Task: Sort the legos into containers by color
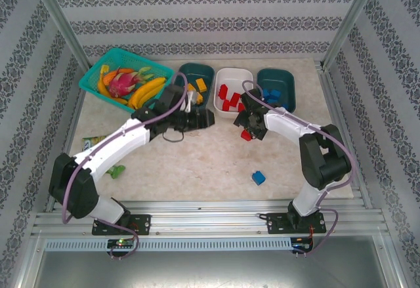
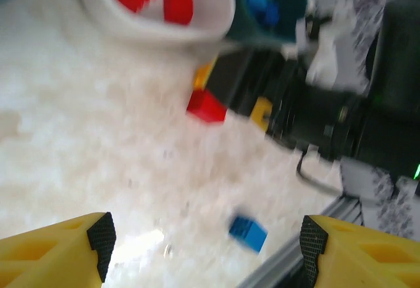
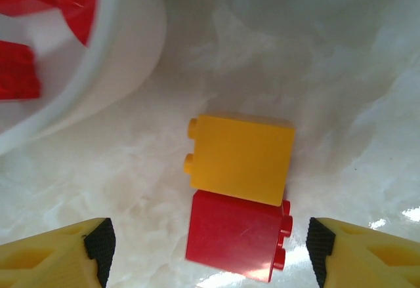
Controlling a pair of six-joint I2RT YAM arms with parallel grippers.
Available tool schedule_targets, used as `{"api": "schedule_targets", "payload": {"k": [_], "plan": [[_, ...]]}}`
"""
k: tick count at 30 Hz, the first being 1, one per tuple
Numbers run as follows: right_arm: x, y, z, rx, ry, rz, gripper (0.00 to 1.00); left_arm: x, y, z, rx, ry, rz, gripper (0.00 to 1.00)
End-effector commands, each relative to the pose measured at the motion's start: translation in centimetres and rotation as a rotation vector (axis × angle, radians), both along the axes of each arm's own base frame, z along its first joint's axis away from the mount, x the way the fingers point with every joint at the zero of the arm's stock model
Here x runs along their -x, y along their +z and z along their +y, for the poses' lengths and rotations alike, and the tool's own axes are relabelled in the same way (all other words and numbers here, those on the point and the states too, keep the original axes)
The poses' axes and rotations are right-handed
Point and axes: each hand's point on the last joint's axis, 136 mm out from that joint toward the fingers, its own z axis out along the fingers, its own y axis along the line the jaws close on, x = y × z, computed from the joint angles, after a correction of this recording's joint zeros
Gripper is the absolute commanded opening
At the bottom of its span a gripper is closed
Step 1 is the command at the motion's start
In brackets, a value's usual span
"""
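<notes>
Jaws spread on left gripper [image 2: 207,248] and right gripper [image 3: 209,258]; red brick [image 3: 233,234], lower centre, looks light, stiff, slippery: pinch its flat sides

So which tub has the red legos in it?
The white tub, in the middle. The left dark teal tub holds yellow-orange legos, the right dark teal tub blue legos.
</notes>
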Motion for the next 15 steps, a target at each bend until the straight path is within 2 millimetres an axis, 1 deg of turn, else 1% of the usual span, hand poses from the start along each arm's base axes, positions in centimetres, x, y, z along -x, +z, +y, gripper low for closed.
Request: {"api": "schedule_targets", "payload": {"k": [1,2,5,9,12,15], "plan": [[-0.2,-0.6,0.3,-0.023,-0.008,0.026,0.73,1.6,2.3,-0.4,0.058,0.000,-0.080,0.77],[0.0,-0.9,0.2,-0.016,-0.012,0.041,0.71,2.1,2.1,-0.3,0.057,0.002,-0.075,0.76],[0.6,-1.7,-0.2,0.002,-0.026,0.070,0.68,2.8,2.0,0.2,0.048,0.013,-0.076,0.76],[1.2,-2.8,-0.4,0.009,-0.039,0.100,0.66,2.7,2.2,0.3,0.037,0.010,-0.085,0.76],[1.1,-3.3,-0.3,0.012,-0.033,0.111,0.58,2.4,2.4,0.0,0.039,0.007,-0.088,0.76],[0.9,-3.0,-0.4,0.013,-0.033,0.103,0.50,2.2,2.5,-0.2,0.042,0.006,-0.089,0.76]]}}
